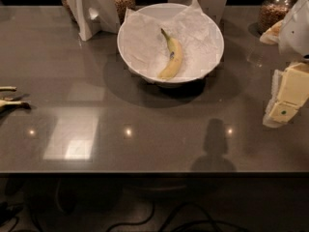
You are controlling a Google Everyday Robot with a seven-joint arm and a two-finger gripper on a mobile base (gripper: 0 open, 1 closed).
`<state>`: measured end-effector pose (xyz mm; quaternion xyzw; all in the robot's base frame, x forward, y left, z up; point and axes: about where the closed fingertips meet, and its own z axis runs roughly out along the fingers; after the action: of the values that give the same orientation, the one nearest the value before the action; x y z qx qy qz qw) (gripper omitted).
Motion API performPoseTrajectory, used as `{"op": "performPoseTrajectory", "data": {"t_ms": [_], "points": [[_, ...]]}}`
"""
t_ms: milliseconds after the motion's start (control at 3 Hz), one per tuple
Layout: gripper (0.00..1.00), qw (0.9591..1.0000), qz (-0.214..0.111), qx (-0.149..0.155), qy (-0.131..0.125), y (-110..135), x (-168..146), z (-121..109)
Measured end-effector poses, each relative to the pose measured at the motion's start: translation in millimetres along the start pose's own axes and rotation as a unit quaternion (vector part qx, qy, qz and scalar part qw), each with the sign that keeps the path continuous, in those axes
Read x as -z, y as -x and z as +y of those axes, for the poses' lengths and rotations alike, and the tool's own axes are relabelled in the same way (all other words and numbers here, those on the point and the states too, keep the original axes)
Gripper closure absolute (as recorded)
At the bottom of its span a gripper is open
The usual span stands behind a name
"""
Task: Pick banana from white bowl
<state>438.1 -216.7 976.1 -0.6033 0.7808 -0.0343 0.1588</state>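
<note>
Your gripper (284, 105) hangs over the right edge of the table (96, 105), spread wide open, well apart from the banana (172, 57) lying in the white bowl (216, 52)

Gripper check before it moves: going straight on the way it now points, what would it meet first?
Likely the table, right of the bowl; the gripper at the right edge seems to point downward.

The glossy grey counter (145, 149) mirrors lights. Crinkled matt paper (145, 37) lines the smooth white bowl (124, 57). The gripper (282, 108), at the right edge, looks like cream plastic.
</note>
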Motion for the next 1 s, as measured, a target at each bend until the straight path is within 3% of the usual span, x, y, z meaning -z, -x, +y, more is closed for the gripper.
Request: {"op": "performPoseTrajectory", "data": {"t_ms": [667,1000], "points": [[0.00,0.9999,-0.006,0.011,-0.008,5,-1,-5],[0.00,0.9984,-0.028,0.045,-0.019,21,-9,-25]]}}
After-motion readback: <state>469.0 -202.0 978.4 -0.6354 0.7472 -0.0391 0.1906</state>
